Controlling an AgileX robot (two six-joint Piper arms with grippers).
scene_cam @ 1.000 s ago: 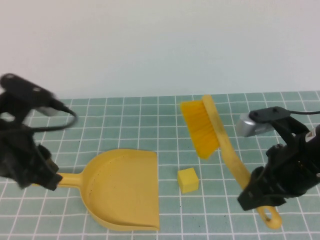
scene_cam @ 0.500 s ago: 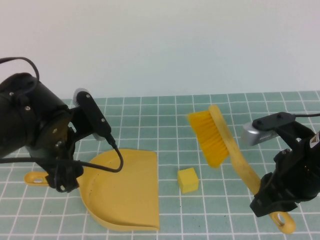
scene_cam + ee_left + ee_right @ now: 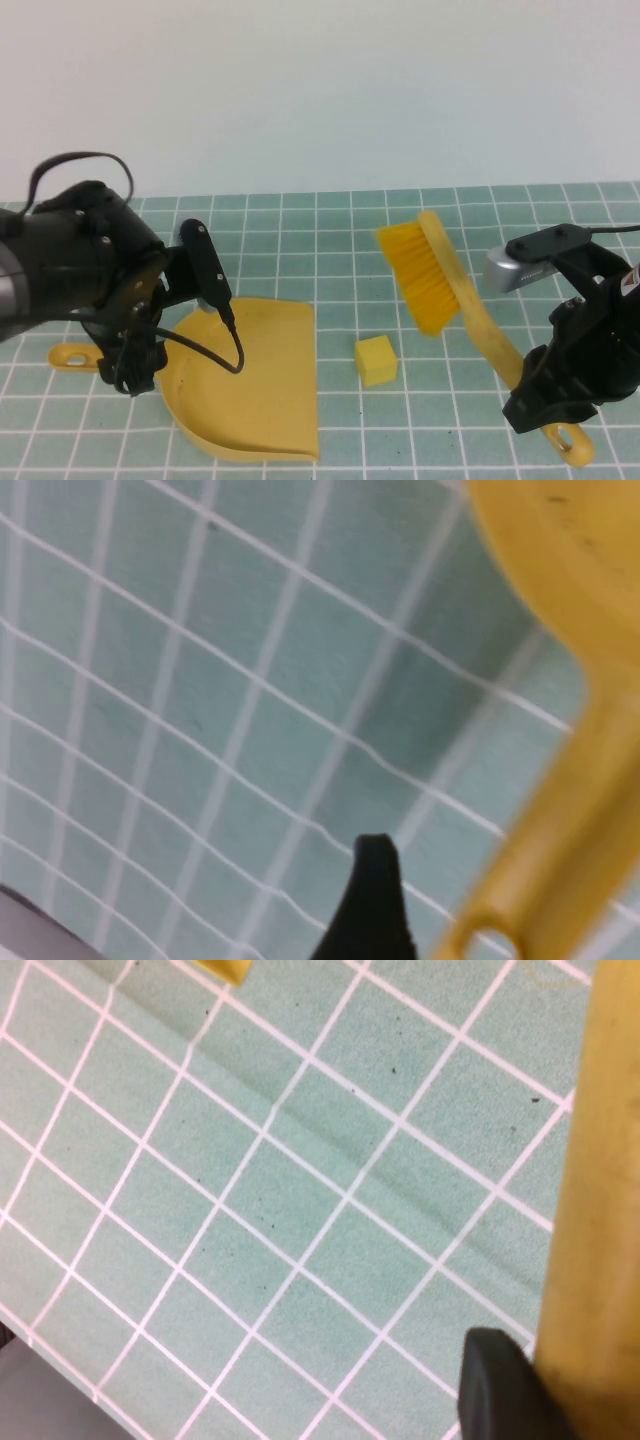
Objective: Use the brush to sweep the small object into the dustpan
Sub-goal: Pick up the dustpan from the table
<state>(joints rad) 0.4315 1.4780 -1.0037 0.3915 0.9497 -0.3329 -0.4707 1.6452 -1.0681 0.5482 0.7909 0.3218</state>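
The small pale-yellow cube [image 3: 376,360] sits on the green grid mat just right of the yellow dustpan's [image 3: 250,380] straight edge. The dustpan lies flat, with the end of its handle [image 3: 70,355] poking out left of my left arm. My left gripper [image 3: 128,372] hangs over that handle. In the left wrist view one black finger [image 3: 370,905] stands apart from the handle [image 3: 560,820], so the gripper [image 3: 505,880] is open. My right gripper [image 3: 545,400] is shut on the brush's handle [image 3: 600,1240]. It holds the brush tilted, with the bristles [image 3: 418,278] above and to the right of the cube.
The green grid mat [image 3: 330,250] covers the table up to the pale back wall. My bulky left arm [image 3: 90,270] and its cable hide the dustpan's handle joint. The right wrist camera housing [image 3: 520,265] sits beside the brush handle.
My left arm has moved sideways and down over the dustpan handle. The brush moved right about a second ago and has held still since. Cube and dustpan have not moved.
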